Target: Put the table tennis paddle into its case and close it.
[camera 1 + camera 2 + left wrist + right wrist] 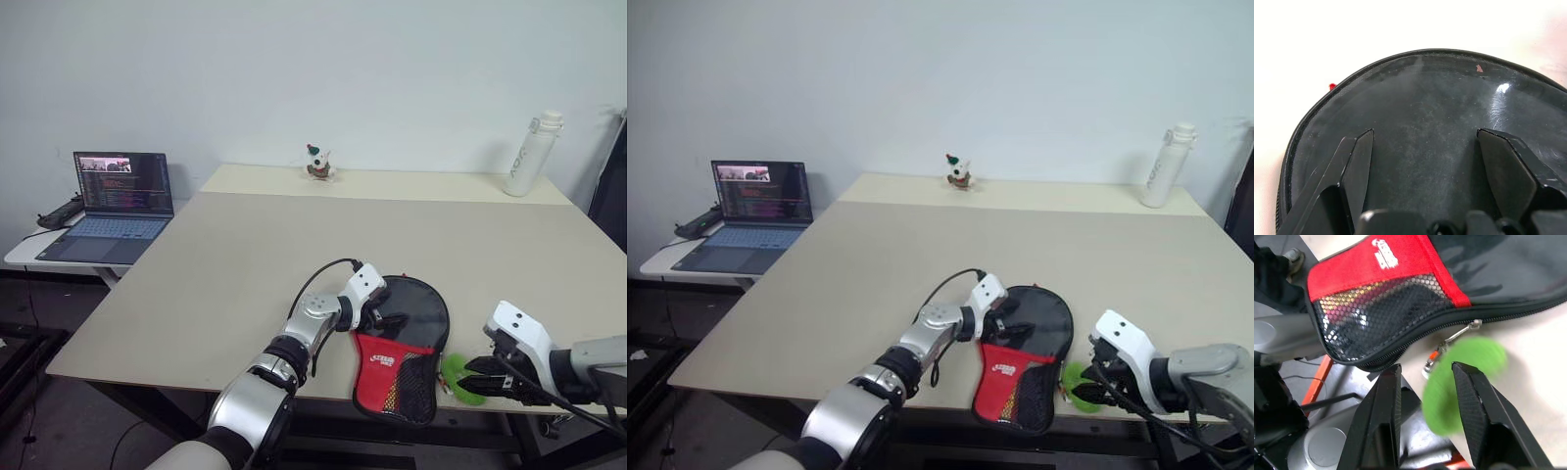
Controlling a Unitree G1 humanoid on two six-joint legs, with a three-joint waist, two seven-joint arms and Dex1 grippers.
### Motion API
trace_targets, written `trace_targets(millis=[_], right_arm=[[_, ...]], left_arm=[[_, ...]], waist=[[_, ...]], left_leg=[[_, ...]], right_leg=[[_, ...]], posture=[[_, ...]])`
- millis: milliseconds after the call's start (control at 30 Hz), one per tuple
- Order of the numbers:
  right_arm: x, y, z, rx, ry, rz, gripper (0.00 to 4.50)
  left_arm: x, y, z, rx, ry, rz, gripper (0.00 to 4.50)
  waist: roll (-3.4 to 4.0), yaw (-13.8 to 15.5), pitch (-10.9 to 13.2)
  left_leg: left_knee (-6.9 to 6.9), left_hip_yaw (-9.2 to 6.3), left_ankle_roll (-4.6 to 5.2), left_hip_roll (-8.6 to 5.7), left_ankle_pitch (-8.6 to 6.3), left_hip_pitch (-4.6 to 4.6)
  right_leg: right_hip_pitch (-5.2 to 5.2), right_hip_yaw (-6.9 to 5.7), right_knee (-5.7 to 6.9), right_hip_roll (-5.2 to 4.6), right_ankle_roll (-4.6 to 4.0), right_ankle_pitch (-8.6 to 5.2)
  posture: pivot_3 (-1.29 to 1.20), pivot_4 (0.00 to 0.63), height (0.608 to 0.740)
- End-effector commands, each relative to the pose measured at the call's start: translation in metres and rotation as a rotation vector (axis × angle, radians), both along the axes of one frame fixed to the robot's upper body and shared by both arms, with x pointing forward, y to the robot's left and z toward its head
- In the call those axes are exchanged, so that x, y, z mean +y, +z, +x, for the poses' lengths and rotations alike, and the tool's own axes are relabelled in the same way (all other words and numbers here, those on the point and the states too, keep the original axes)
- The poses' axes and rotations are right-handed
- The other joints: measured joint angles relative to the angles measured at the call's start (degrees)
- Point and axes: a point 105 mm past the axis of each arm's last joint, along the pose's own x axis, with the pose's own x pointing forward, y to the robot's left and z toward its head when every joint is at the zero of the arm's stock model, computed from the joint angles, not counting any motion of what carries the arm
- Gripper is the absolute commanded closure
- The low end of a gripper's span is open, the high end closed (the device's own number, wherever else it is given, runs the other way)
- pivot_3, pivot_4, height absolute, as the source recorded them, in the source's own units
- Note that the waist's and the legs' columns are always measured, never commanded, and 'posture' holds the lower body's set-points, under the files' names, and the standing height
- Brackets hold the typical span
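Mostly the case (402, 352) hides its handle end past the table (245, 264) edge

A broad beige table (245, 255) stands before a plain pale wall (294, 69). A low side table (29, 250) at the left bears an open laptop (113, 206); a white bottle (532, 154) and small figurine (317, 163) stand at the far edge.

Tabletop (245, 255) open behind case (402, 357); green tag (458, 377) crowds its right.

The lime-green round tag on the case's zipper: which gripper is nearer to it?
Right. The right gripper is open around the green tag; the left gripper rests on the case, at its rounded end.
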Motion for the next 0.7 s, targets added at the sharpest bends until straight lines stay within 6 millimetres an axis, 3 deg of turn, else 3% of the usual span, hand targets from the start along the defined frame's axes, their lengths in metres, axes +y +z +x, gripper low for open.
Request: trace_targets(millis=[33,167,267,367,567,700], right_arm=[[-0.022,0.027,0.04,-0.189,-0.164,0.033,2.73],[-0.025,0.035,0.069,-0.255,-0.235,0.12,2.73],[-0.025,0.031,0.091,-0.271,-0.272,0.17,2.73],[-0.017,0.029,0.105,-0.273,-0.273,0.228,2.73],[0.002,0.01,0.13,-0.247,-0.294,0.317,2.73],[0.011,-0.001,0.139,-0.237,-0.288,0.332,2.73]], left_arm=[[0.001,0.003,-0.004,0.012,-0.03,-0.046,0.83],[0.013,0.036,-0.009,-0.02,-0.125,-0.152,0.83],[0.039,0.07,-0.019,-0.001,-0.196,-0.245,0.83],[0.065,0.086,-0.031,0.026,-0.218,-0.253,0.83],[0.129,0.091,-0.073,0.128,-0.239,-0.144,0.83],[0.148,0.085,-0.088,0.164,-0.186,-0.1,0.83]], waist=[[-0.02,0.0,0.0],[-0.08,-0.6,0.1],[-0.08,-1.5,0.1],[-0.02,-2.2,0.2],[0.03,-3.4,0.2],[0.04,-2.9,0.2]], left_leg=[[0.0,0.02,0.0,-0.01,0.0,0.0],[-0.06,0.05,0.01,0.02,0.01,-0.17],[-0.19,0.11,0.01,0.06,0.02,-0.63],[-0.22,0.07,0.01,0.12,0.03,-0.72],[-0.23,0.11,0.03,0.15,0.03,-0.66],[-0.19,0.09,0.03,0.15,0.03,-0.65]], right_leg=[[0.0,0.03,-0.01,0.0,-0.01,0.0],[-0.24,0.05,0.02,0.0,-0.01,0.01],[-0.88,0.18,0.2,0.09,0.16,0.13],[-1.02,0.16,0.31,0.18,0.08,0.09],[-1.01,0.21,0.33,0.2,0.05,0.07],[-0.99,0.2,0.36,0.19,0.03,0.07]], posture=[[0.0,0.15,0.74],[0.0,0.15,0.74],[0.0,0.15,0.74],[0.0,0.15,0.74],[0.0,0.15,0.74],[0.0,0.15,0.74]])
